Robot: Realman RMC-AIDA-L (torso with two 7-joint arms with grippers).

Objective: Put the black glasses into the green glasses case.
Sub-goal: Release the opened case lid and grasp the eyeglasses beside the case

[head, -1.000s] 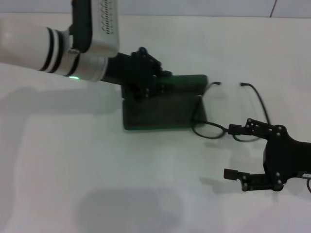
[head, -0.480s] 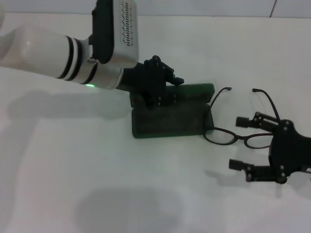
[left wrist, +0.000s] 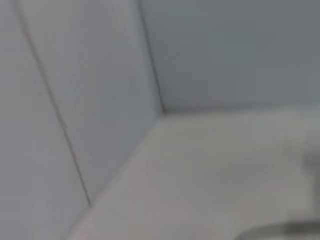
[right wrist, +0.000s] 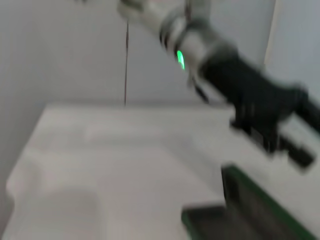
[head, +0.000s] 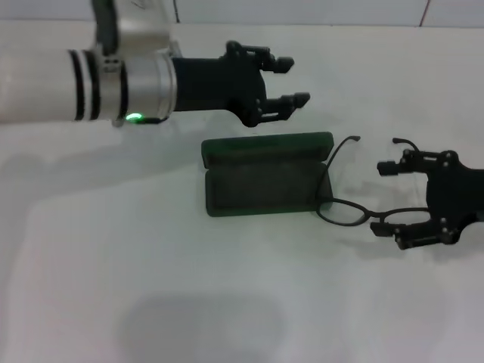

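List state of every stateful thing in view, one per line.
green glasses case: open, lid raised at the far side, nothing inside.
black glasses: unfolded, on the table beside the case, one lens touching its corner.
left gripper: open, holding nothing, in the air beyond the case.
right gripper: open, fingers in the air above the glasses' frame, not closed on it.

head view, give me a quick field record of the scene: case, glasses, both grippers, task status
case: green case lies open on the white table, inside dark, nothing in it
glasses: black glasses on the table just right of the case, temples unfolded, one temple by the case's right edge
left gripper: open, above and behind the case, holding nothing
right gripper: open, above the glasses' right lens, fingers not yet down at the frame
task status: glasses not yet in the case
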